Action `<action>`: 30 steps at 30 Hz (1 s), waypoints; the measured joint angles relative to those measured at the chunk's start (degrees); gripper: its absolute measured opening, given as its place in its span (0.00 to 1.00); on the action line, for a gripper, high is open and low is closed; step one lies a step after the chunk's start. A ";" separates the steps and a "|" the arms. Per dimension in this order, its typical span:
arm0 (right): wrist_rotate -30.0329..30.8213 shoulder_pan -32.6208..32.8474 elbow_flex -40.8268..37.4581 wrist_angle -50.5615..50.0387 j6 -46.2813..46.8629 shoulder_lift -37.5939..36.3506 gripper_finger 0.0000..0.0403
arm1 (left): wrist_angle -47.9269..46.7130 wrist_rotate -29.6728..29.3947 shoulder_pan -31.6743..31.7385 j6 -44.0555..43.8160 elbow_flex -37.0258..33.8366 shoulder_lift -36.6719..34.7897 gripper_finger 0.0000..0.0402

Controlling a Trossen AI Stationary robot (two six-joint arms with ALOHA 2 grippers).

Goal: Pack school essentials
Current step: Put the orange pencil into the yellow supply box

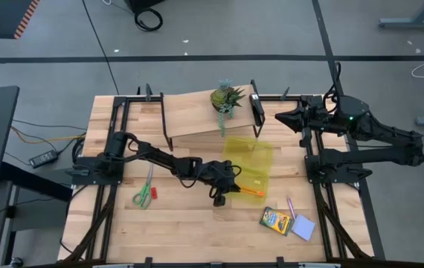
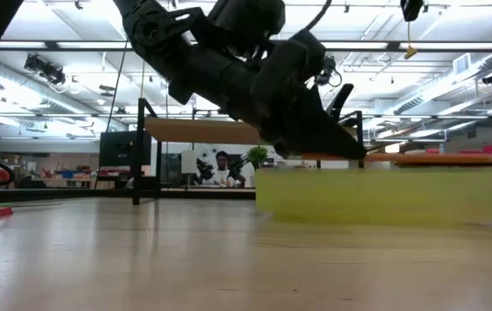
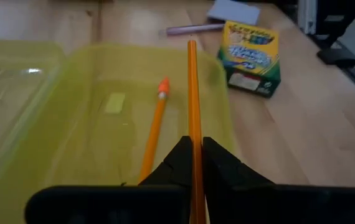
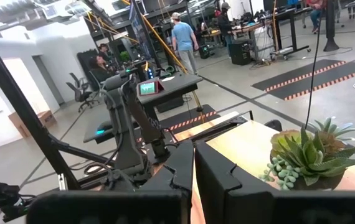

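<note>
My left gripper (image 3: 195,163) is shut on an orange pencil (image 3: 193,93) over the open translucent yellow case (image 1: 251,165). A second orange pencil (image 3: 154,127) lies on the case's floor beside a small pale piece (image 3: 115,102). The crayon box (image 1: 275,219), pink pen (image 1: 291,207) and pale blue notepad (image 1: 303,227) lie flat on the table beyond the case's right side. Green-handled scissors (image 1: 143,195) lie in front of the left arm. My right gripper (image 1: 285,115) is parked at the far right, fingers together, touching nothing. My left gripper pinches the orange pencil between its two fingers near one end (image 3: 196,146). It comes from the table's left, and the pencil runs on ahead of the fingers, along them. The pencil is roughly level above the case, its free end (image 1: 261,194) over the case's right rim.
A small potted spiky plant (image 1: 227,98) stands on a raised wooden shelf (image 1: 197,112) at the far edge. The case's open lid (image 1: 248,147) lies toward the far side. Dark frame rails run along both table sides. Bare wood lies near the front edge.
</note>
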 joint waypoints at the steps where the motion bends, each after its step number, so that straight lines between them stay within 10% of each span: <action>1: 0.00 0.00 0.00 0.00 -0.04 0.00 0.06 | -1.15 0.02 0.16 -0.01 -0.01 -0.23 0.06; 30: 0.04 0.00 0.00 0.04 -0.74 0.00 0.06 | -4.52 3.36 -0.29 0.18 -0.07 -0.94 0.18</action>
